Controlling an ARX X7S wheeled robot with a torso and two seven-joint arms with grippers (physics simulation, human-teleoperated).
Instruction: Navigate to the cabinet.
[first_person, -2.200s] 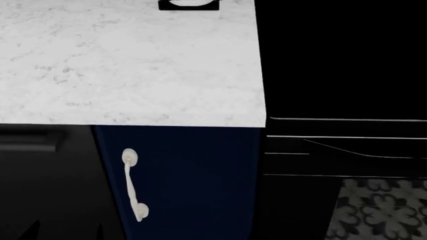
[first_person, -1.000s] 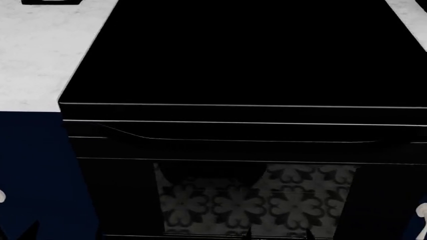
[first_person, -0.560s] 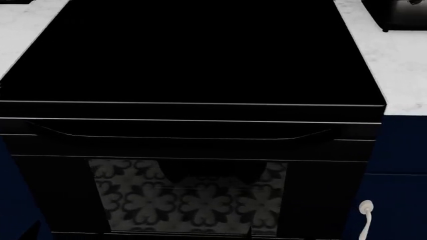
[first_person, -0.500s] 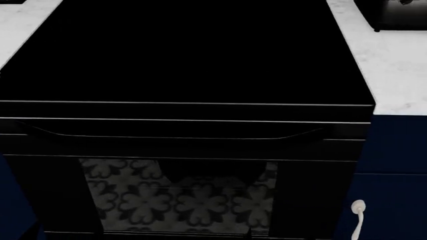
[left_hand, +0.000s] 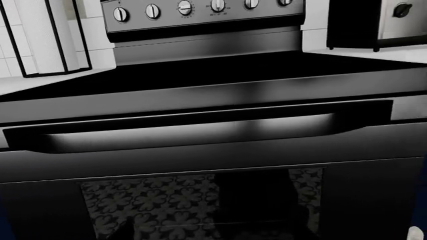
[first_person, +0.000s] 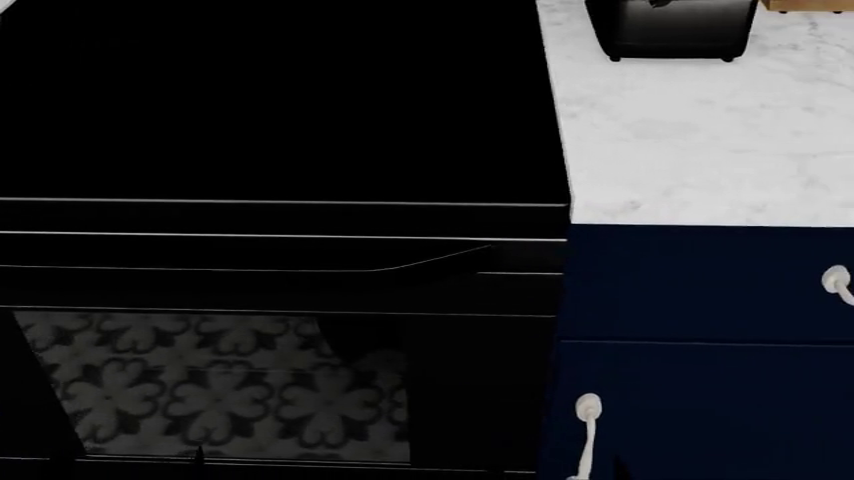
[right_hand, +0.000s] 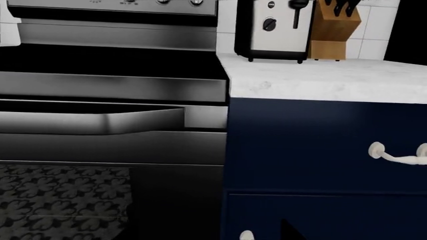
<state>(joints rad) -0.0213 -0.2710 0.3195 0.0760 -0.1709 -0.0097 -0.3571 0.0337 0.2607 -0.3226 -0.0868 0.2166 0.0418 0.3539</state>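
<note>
**Robot draws level with the navy cabinet, oven not yet cleared**

The cabinet (first_person: 701, 340) fills the right of the head view, a wide navy-blue unit under a white marble countertop (first_person: 694, 140), its cream drawer handle (right_hand: 399, 156) and the top of its long door handle (first_person: 585, 432) both showing. The glossy black oven (first_person: 267, 240), with floral-patterned glass, takes up most of the left, so by this judgement the approach is well along but unfinished: the robot needs to square up in front of the cabinet. The fingertips of both grippers show spread apart at the bottom of the wrist views, so each is released, and the cabinet is ahead of the right wrist camera. The marble is matte and veined; a toaster (right_hand: 275, 29) and wooden knife block (right_hand: 333, 30) stand on it.
</note>
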